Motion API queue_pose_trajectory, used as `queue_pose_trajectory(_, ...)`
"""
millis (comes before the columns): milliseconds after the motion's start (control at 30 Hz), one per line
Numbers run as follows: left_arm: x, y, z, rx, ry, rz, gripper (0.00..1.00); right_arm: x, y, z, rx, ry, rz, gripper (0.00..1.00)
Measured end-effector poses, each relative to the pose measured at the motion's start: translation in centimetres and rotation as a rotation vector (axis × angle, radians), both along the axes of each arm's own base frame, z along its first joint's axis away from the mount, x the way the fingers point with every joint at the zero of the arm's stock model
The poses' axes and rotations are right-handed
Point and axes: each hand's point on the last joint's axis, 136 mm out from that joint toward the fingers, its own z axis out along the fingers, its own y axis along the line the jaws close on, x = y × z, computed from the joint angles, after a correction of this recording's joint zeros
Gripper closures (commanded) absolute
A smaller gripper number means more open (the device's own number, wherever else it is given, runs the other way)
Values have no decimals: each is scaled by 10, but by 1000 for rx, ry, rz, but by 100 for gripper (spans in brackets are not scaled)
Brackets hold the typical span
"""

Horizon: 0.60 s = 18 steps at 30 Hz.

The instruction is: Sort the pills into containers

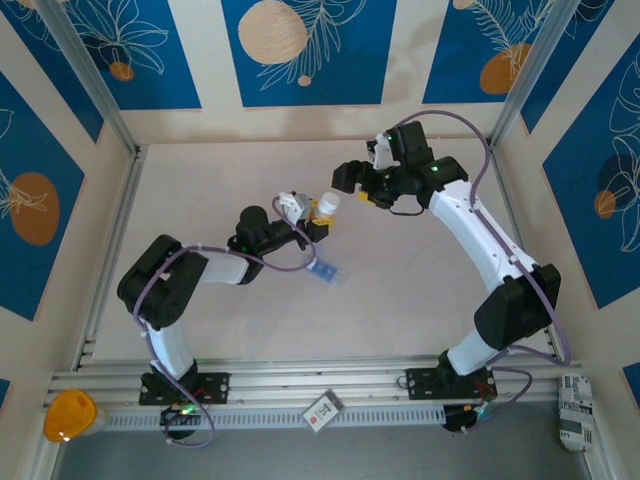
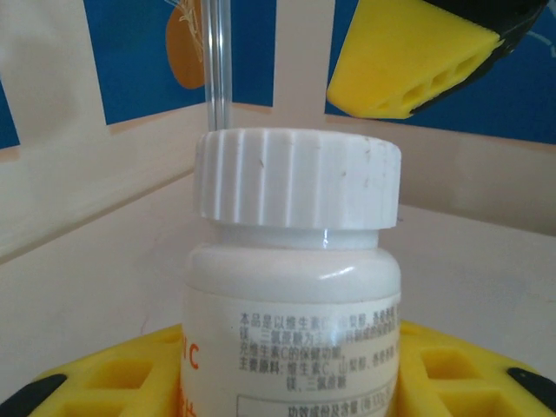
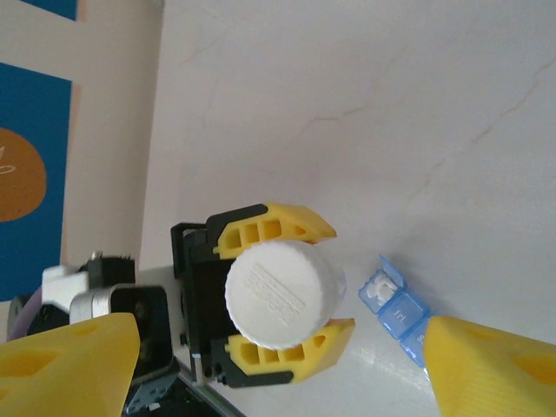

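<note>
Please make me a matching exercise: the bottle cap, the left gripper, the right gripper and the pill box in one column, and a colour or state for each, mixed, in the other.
1. bottle cap
2. left gripper
3. right gripper
4. pill box

a. open, holding nothing
b. blue, with white pills inside
c. white and ribbed
d. shut on the bottle

Pairs: 1-c, 2-d, 3-a, 4-b

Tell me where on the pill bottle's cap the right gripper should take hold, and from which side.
Grip the ribbed side wall of the white cap, coming down at a slant from the right. The bottle stands upright with its body clamped in the left gripper, so likely only the cap is free, and its ridges should give purchase.
</note>
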Motion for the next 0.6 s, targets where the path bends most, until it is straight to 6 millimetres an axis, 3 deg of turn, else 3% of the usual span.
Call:
queue_pose_trajectory(167,-2,4,24,-80,39,-102,100,-4,-7,16,2,-136,73,16)
queue_pose_trajectory(367,-12,1,46,-140,89,-229,100,-10,5,26,-2,-281,205,16)
queue_pose_trajectory(600,-20,-5,47,-168,168,-316,100,-15,22,30,15,-332,278,16)
